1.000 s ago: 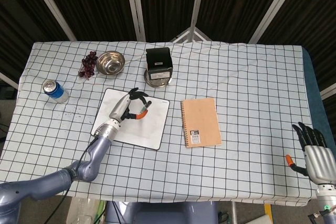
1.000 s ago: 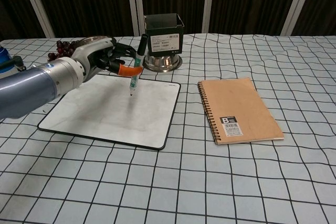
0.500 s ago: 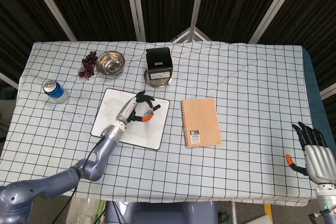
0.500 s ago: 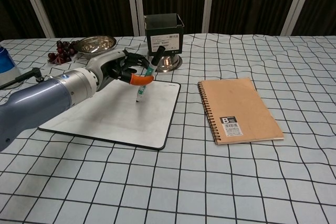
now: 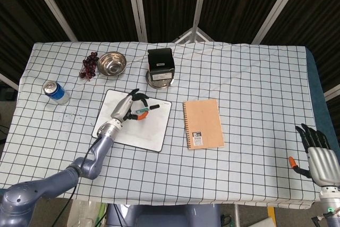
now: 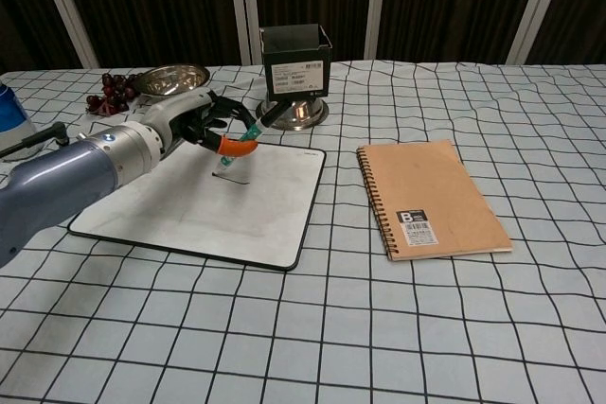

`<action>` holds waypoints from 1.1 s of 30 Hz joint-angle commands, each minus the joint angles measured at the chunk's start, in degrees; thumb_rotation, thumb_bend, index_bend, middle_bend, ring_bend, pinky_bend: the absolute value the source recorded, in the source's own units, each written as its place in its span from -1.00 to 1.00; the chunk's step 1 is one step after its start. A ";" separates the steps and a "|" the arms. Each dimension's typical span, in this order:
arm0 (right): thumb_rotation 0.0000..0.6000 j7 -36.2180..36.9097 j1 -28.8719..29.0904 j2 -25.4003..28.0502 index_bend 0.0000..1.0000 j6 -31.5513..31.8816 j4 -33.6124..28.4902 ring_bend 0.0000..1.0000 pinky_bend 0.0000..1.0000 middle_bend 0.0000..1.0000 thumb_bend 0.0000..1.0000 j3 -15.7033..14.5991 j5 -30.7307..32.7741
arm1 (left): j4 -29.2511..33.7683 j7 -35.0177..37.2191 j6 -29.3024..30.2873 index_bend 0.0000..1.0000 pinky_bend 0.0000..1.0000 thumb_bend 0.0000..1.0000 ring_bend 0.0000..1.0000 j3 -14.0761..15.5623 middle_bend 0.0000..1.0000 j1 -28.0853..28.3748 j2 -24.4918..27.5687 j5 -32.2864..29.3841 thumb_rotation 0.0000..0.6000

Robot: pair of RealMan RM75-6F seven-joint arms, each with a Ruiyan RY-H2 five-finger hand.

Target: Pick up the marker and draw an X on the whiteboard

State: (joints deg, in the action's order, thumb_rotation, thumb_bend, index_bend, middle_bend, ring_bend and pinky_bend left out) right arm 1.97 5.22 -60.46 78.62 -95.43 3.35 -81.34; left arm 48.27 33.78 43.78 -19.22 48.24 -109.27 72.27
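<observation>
The left hand (image 6: 194, 126) grips the marker (image 6: 248, 135), tilted, tip on the whiteboard (image 6: 151, 205) near its far edge. Any strokes look too faint to judge. The right hand (image 5: 315, 152) rests open near the table's right corner.

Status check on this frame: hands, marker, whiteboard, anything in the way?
Left hand holds marker, tip on whiteboard. Right hand open at table edge. Short dark stroke by the tip. Nothing in the way.

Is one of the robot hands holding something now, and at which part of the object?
The left robot hand holds the marker around the middle of its barrel, tip on the whiteboard. The right robot hand holds nothing.
</observation>
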 commanded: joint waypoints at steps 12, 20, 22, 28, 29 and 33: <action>1.00 -0.18 -0.11 -0.20 -1.00 0.69 -0.01 -1.00 -1.00 -1.00 -0.30 -0.11 -0.77 | -1.79 3.84 6.15 0.50 -0.97 0.14 -1.00 -1.14 -0.47 -0.83 4.34 1.64 1.00; 1.00 0.04 -0.03 -0.13 -1.00 0.56 -0.15 -1.00 -1.00 -1.00 -0.30 -0.15 -0.86 | 5.48 2.51 6.88 0.50 -0.97 0.14 -1.00 -2.38 -0.47 -0.82 6.26 0.06 1.00; 1.00 0.09 0.00 -0.07 -1.00 0.51 -0.12 -1.00 -1.00 -1.00 -0.30 -0.15 -0.85 | 6.16 1.85 6.22 0.50 -0.97 0.13 -1.00 -2.43 -0.47 -0.74 5.81 -0.90 1.00; 1.00 0.30 -0.01 -0.12 -1.00 0.58 0.11 -1.00 -1.00 -1.00 -0.30 -0.26 -1.11 | 5.08 -0.29 3.99 0.50 -0.97 0.13 -1.00 -2.50 -0.46 0.34 2.50 -3.75 1.00; 1.00 0.30 -0.01 -0.12 -1.00 0.57 0.13 -1.00 -1.00 -1.00 -0.31 -0.26 -1.13 | 4.84 -0.43 3.83 0.50 -0.97 0.13 -1.00 -2.54 -0.46 0.48 2.24 -3.92 1.00; 1.00 0.49 -0.02 -0.09 -1.00 0.42 0.27 -1.00 -1.00 -1.00 -0.31 -0.28 -0.93 | 2.24 -1.23 2.44 0.50 -0.97 0.13 -1.00 -2.80 -0.46 2.03 -0.27 -4.80 1.00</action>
State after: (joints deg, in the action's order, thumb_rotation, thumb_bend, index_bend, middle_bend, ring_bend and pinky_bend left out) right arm 2.40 5.18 -60.57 79.10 -95.18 3.07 -82.34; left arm 51.66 32.96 46.92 -21.83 49.49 -108.47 67.97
